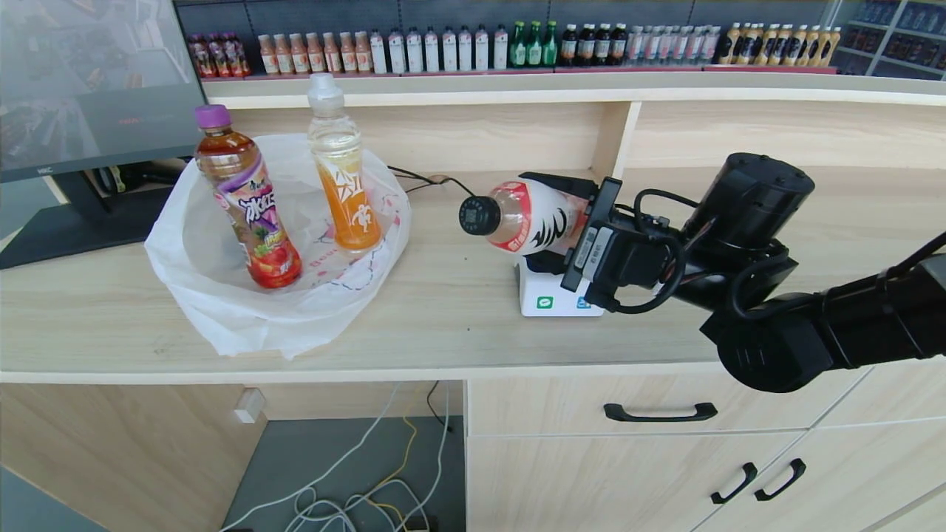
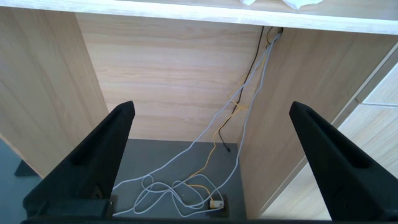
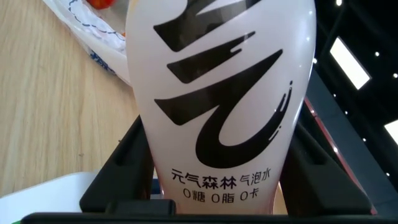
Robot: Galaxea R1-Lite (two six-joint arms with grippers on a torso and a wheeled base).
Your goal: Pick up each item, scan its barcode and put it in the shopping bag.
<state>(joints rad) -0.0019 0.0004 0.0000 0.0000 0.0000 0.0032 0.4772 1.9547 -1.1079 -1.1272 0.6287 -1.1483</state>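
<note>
Right of centre, the bottle is clamped sideways by the right gripper over the scanner — likely so its barcode is read; the bag is set at left; the left gripper is spread open.

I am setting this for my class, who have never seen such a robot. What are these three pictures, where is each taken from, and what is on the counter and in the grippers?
This is a two-armed robot at a shop counter. The wide picture comes from a camera on its head, looking down. The other two come from cameras on its wrists. The right gripper is shut on a white bottle with a black cap, held on its side above a small white box, probably the scanner. The right wrist picture shows that bottle close up. On the counter lies an open shopping bag with a purple-capped bottle and an orange bottle standing in it. The left gripper is open, below the counter, facing cables.
</note>
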